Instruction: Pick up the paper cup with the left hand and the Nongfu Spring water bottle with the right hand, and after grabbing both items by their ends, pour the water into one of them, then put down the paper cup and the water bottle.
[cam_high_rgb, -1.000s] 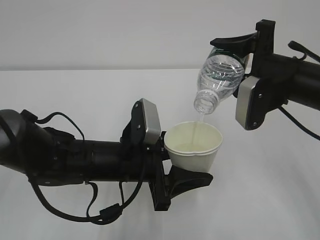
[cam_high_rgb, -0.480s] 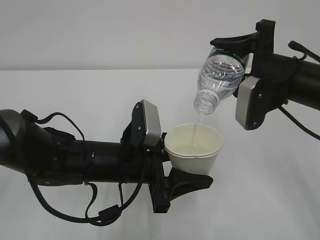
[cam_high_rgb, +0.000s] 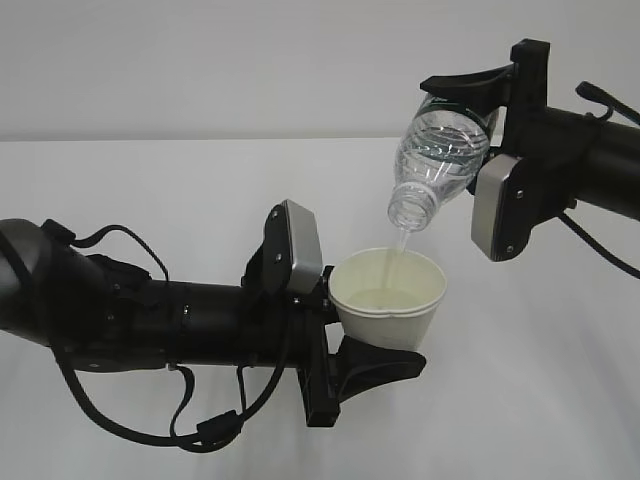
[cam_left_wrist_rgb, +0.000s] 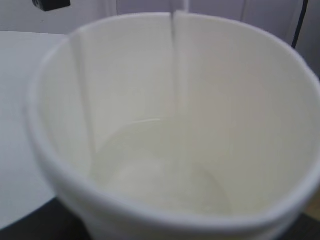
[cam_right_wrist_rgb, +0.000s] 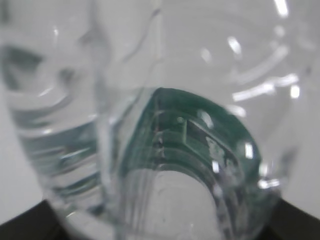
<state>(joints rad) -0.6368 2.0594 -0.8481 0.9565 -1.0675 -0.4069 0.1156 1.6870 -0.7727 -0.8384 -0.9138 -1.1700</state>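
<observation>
Paper cup (cam_high_rgb: 388, 297) sits upright in the left hand (cam_high_rgb: 352, 330), whose black jaws are clamped on its lower wall and hold it clear of the white table (cam_high_rgb: 150, 190). It is white, tapered, with a rolled rim and a pale cream inside; from the left wrist camera a seam runs down its inner wall and a shallow pool lies at the bottom (cam_left_wrist_rgb: 165, 175). Above and to the right, the right hand (cam_high_rgb: 482, 110) pinches the water bottle (cam_high_rgb: 436, 160) near its base end and tips it neck-down over the cup. A thin stream of water (cam_high_rgb: 402, 240) falls from the open mouth into the cup.

One cup, one bottle, two arms. The bottle is clear ribbed plastic with a dark green label (cam_right_wrist_rgb: 195, 130), seen blurred and close from the right wrist camera. Each black arm carries a grey plate beside its jaws.
</observation>
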